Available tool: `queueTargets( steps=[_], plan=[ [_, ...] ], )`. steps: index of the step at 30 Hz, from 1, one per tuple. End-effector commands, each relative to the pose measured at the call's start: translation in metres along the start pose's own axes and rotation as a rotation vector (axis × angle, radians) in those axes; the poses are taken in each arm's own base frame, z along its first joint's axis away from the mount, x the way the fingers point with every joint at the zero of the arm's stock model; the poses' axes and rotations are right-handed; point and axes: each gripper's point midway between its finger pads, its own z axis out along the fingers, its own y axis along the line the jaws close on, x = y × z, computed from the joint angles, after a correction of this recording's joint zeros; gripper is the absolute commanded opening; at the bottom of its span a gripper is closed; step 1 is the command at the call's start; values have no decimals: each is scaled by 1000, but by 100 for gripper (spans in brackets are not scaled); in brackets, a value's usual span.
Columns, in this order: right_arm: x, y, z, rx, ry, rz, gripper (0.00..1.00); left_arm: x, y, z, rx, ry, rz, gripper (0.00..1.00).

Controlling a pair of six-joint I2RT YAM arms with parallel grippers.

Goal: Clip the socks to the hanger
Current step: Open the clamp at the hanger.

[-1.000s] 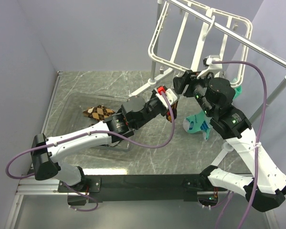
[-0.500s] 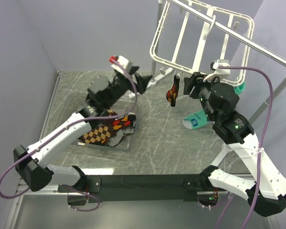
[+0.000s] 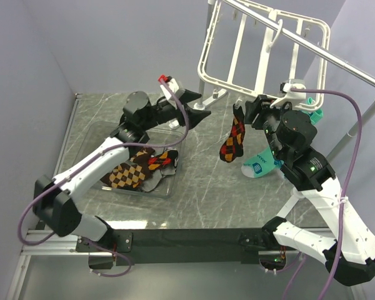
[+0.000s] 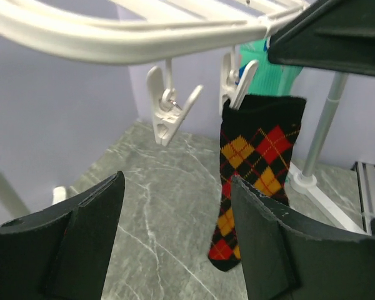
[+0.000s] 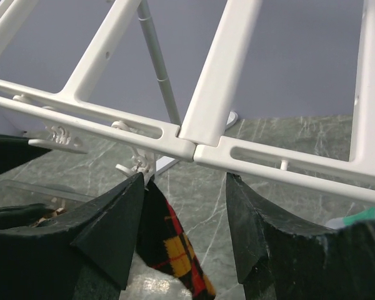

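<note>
The white hanger [image 3: 262,50] hangs at the back right. An argyle sock [image 3: 233,140] dangles from a clip on its near rim, and a mint-green sock [image 3: 262,164] hangs to its right. My left gripper [image 3: 203,105] is open and empty, left of the argyle sock and apart from it. In the left wrist view the argyle sock [image 4: 253,181] hangs from a clip [image 4: 237,78] beside an empty clip [image 4: 169,106]. My right gripper [image 5: 184,212] is open just under the hanger rim [image 5: 200,137], with the argyle sock [image 5: 172,244] hanging beyond, beside its left finger.
A clear tray [image 3: 169,187] at the left holds more argyle socks [image 3: 134,172]. The silver pole stand [image 3: 337,59] crosses above the hanger, with its upright [image 4: 319,131] behind the socks. Purple walls close in the left and back.
My left gripper opened, let go of the argyle sock and pulled back to the left. The sock now hangs full length from the clip. My right gripper backed off slightly.
</note>
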Motion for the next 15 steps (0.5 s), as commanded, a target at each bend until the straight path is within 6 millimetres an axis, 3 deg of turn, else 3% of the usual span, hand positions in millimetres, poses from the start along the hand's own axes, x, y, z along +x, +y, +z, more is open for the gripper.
queueTargets(
  steps=[1, 6, 15],
  plan=[
    [-17, -6, -4, 18, -59, 11, 61, -22, -11, 14, 146, -73, 57, 73],
    [-17, -5, -5, 6, -59, 12, 61, -26, -11, 27, 179, -119, 15, 71],
    [-14, -4, -3, 1, -51, 11, 61, -39, -14, 28, 198, -202, 0, 69]
  ],
)
